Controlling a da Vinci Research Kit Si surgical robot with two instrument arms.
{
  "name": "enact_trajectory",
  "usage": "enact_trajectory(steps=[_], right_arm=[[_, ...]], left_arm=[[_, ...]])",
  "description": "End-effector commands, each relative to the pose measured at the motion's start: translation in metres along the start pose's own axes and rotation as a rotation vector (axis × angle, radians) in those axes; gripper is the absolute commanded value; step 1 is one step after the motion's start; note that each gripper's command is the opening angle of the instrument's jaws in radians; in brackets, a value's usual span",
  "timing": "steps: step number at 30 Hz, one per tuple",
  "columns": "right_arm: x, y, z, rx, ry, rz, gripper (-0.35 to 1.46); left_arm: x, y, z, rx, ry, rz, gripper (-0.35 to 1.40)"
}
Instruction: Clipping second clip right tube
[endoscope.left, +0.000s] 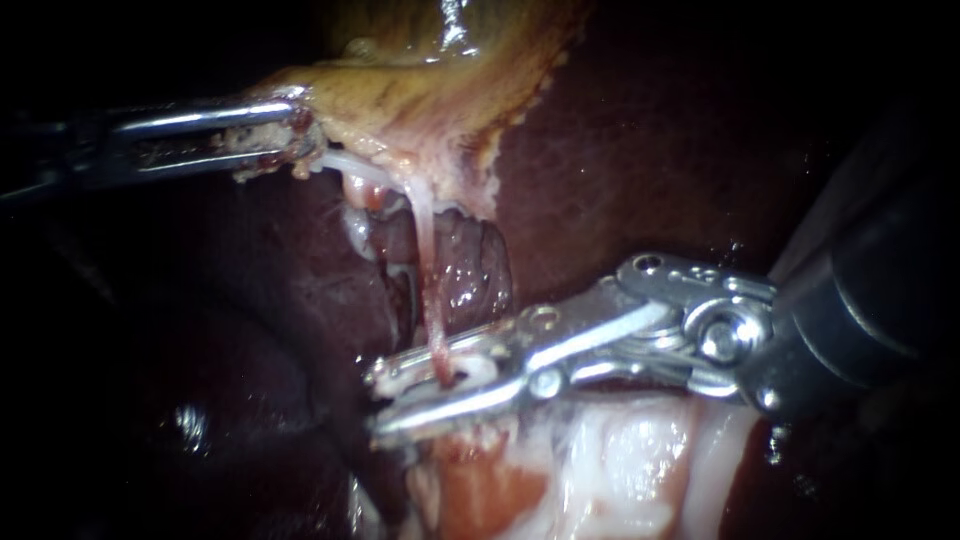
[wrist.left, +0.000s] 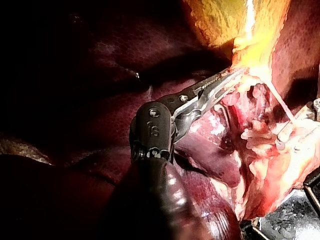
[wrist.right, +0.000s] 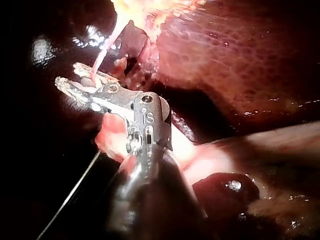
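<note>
A thin pale tube (endoscope.left: 428, 270) runs down from the yellowish gallbladder (endoscope.left: 430, 90) over the dark liver (endoscope.left: 650, 150). My right instrument (endoscope.left: 376, 405) comes in from the right. Its jaws stand apart on either side of the tube's lower end, with a white clip (endoscope.left: 462, 372) lying between them. In the right wrist view the tube (wrist.right: 102, 55) drops into the right instrument (wrist.right: 67, 74) the same way. My left instrument (endoscope.left: 300, 135) is shut on the gallbladder's lower edge and holds it up to the left. The left wrist view shows the left instrument (wrist.left: 235, 75) biting that edge.
Pale pink and white cut tissue (endoscope.left: 620, 460) lies just under the right instrument. A second short pale strand (endoscope.left: 352, 215) hangs to the left of the tube. Dark liver surrounds the site on both sides.
</note>
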Motion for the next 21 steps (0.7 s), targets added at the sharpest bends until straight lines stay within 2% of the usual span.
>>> enact_trajectory(steps=[1, 3, 5, 10, 14, 21], right_arm=[[0.0, 0.0, -0.0001, 0.0, 0.0, 0.006, -0.05], [-0.0001, -0.0001, -0.0002, 0.001, -0.001, 0.03, -0.27], [-0.0001, -0.0001, -0.0003, 0.001, -0.001, 0.059, -0.35], [-0.0003, 0.0001, -0.0006, 0.002, -0.003, 0.094, -0.35], [-0.0007, 0.0001, -0.0009, -0.026, -0.045, 0.094, -0.35], [-0.0009, 0.0003, -0.0007, -0.019, -0.052, 0.092, -0.35]], left_arm=[[0.0, 0.0, 0.0, 0.0, 0.0, 0.0, -0.35], [0.0, 0.0, 0.0, 0.0, 0.0, 0.0, -0.35], [0.0, 0.0, 0.0, 0.0, 0.0, 0.0, -0.35], [0.0, 0.0, 0.0, 0.0, 0.0, 0.0, -0.35], [0.0, 0.0, 0.0, 0.0, 0.0, 0.0, -0.35], [0.0, 0.0, 0.0, 0.0, 0.0, 0.0, -0.35]])
